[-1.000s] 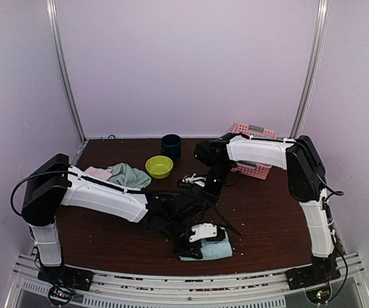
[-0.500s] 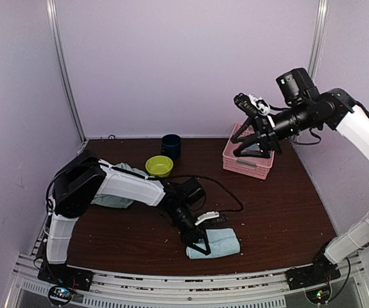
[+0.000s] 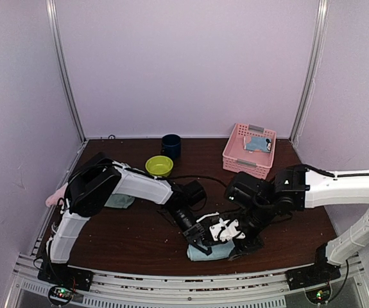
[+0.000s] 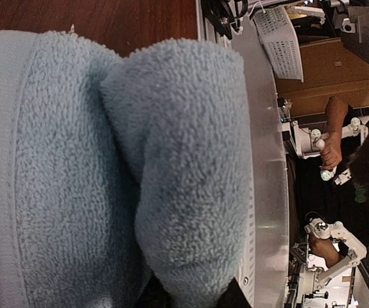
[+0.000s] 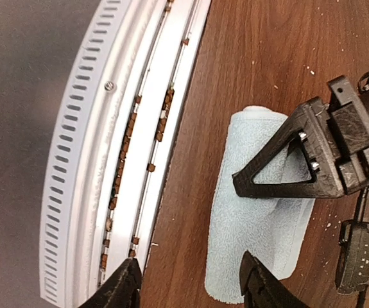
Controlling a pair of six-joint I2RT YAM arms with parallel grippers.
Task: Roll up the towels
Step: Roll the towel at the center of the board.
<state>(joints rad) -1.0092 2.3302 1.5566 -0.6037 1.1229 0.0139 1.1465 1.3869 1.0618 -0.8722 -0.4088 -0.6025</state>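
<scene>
Pale blue towel (image 5: pixel 248 237): thick looped terry with a flat woven hem band, lying on the dark wood-grain tabletop (image 3: pixel 139 237) near its front edge. One end is curled into a rounded roll; the rest lies flat.

Left gripper (image 5: pixel 245 183): black triangular open-frame fingers, clenched on a raised, plump fold of this towel. In the left wrist view the fold bulges up between the finger tips.

Right gripper (image 5: pixel 190 285): released, its dark fingers spread wide with nothing between them, hanging over the towel's near edge and the bare wood.

Other towels:
- Mint green towel (image 3: pixel 123 201), crumpled, partly under the left arm.
- Pink towel (image 3: pixel 54 195), at the far left edge.
- Patched blue towel (image 3: pixel 258 144), inside the pink lattice basket (image 3: pixel 240 162).

Lime-green bowl (image 3: pixel 159 166): round, smooth, at the back.

Pale specks are scattered over the wood.
</scene>
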